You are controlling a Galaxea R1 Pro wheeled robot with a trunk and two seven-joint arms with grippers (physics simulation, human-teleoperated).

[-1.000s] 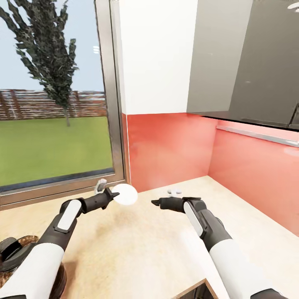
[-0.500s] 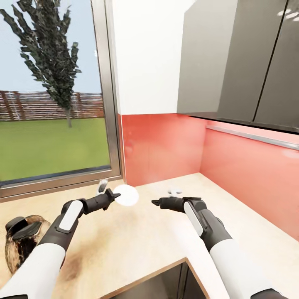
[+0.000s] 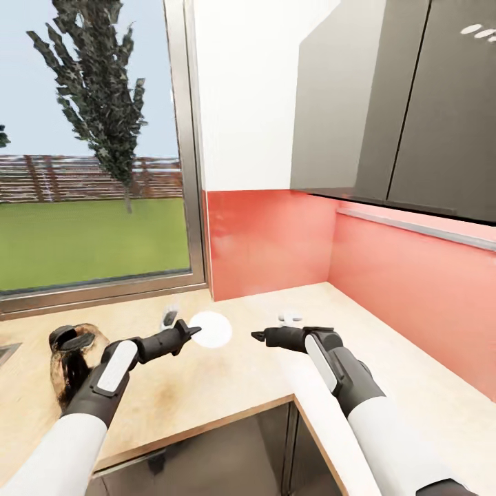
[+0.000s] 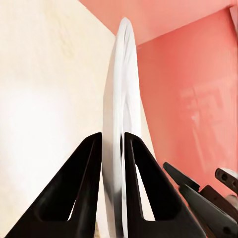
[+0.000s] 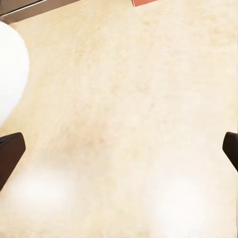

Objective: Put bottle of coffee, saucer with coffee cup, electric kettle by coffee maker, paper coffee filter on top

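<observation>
My left gripper [image 3: 193, 332] is shut on the rim of a thin white saucer [image 3: 213, 329], held just above the beige countertop [image 3: 227, 375] near the corner. In the left wrist view the saucer [image 4: 119, 89] stands edge-on between the two black fingers [image 4: 84, 188]. My right gripper [image 3: 256, 336] hovers open a short way to the saucer's right, pointing at it; its fingertips [image 5: 10, 151] sit far apart with nothing between them. A dark brown rounded appliance with a black top [image 3: 72, 355] stands on the counter at the left; I cannot tell which appliance it is.
A red backsplash [image 3: 269, 234] closes the counter's corner, with dark upper cabinets [image 3: 386, 103] above the right run. A large window [image 3: 89, 172] is at the left. The small white piece behind my right gripper is part of the gripper itself. Dark cabinet fronts [image 3: 227, 455] show under the counter's front edge.
The whole view has shifted, so the camera has moved: the counter's front edge, the space under it and the brown appliance now show more fully. Both arms keep their pose, the saucer still held.
</observation>
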